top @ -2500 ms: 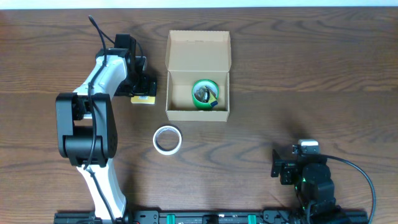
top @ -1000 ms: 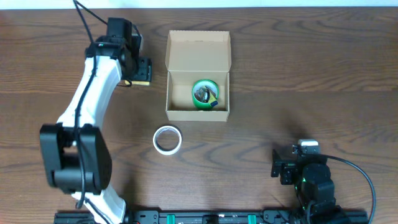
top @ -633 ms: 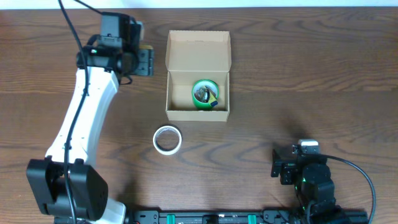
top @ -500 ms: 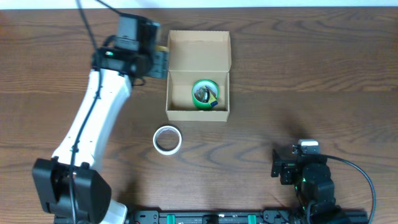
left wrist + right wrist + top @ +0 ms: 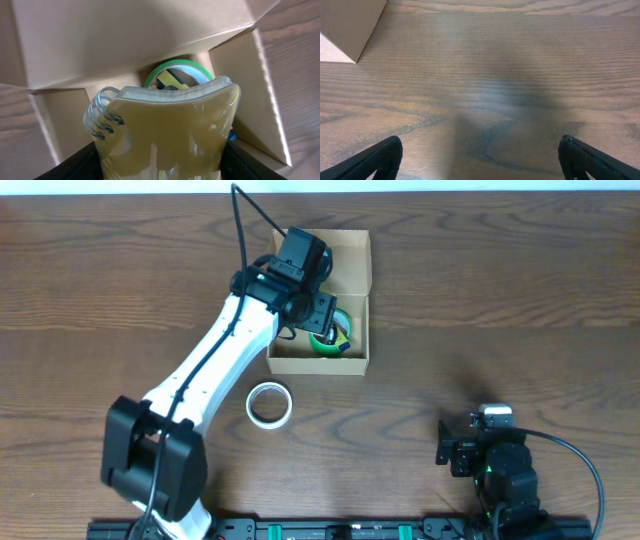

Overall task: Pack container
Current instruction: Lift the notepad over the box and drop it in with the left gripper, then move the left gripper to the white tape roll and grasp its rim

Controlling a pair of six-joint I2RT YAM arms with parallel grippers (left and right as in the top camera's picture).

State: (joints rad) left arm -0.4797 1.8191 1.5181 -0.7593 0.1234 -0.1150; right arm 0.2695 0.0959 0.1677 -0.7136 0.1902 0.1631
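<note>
The container point(image 5: 318, 365), a tan cardboard box with its flap lid standing open at the back, sits at the table's upper middle. A green tape roll point(image 5: 346, 331) lies inside it. My left gripper point(image 5: 322, 318) hangs over the box interior, shut on a yellow spiral pad point(image 5: 165, 130) in clear wrap. In the left wrist view the pad fills the space between the black fingers point(image 5: 80, 165), with the green roll point(image 5: 175, 66) and the box walls point(image 5: 125, 40) beyond it. My right gripper point(image 5: 445, 448) rests near the front right, open with nothing between its fingers point(image 5: 375, 160).
A white tape roll point(image 5: 269, 403) lies on the wooden table in front of the box, left of centre. The left arm's white link point(image 5: 215, 365) stretches diagonally over the table left of the box. A box corner point(image 5: 345, 25) shows at the top left of the right wrist view.
The left arm has carried the yellow pad from the table left of the box, up and rightward, until it is over the box interior. The right arm has not moved.
</note>
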